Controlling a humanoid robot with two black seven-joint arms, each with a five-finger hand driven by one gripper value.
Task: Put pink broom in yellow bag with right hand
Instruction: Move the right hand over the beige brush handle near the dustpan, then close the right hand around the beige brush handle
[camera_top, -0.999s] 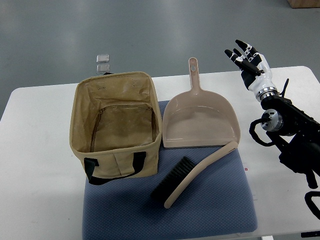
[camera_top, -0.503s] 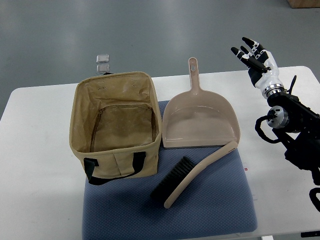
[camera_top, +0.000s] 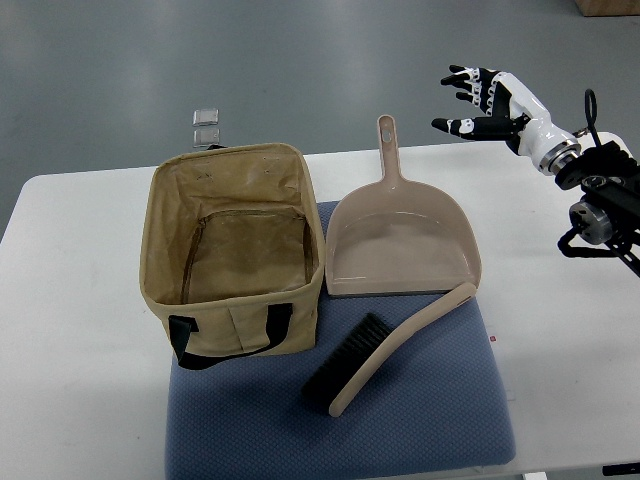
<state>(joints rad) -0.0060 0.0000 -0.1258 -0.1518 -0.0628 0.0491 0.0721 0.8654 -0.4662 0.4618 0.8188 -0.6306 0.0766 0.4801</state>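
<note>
One view: top cam, looking steeply down.
Right hand (camera_top: 492, 100): upper right of frame, over table's far edge; fingers spread & relaxed, holding nothing; arm comes in from right edge.
Broom (camera_top: 390, 347): lower centre, lying on blue mat (camera_top: 440, 420); pinkish-beige handle runs diagonally, upper end touching dustpan's front lip; black bristles at lower left, just beside bag's front corner. Well apart from hand.
Bag (camera_top: 235, 250): left-centre, tan/yellow fabric, upright, mouth open; black straps on front wall.
Dustpan (camera_top: 402, 245): centre, just right of bag, handle pointing to top of frame.
Table (camera_top: 70, 300): white.
Floor, upper left: 2 small clear squares (camera_top: 206, 124) behind bag.
</note>
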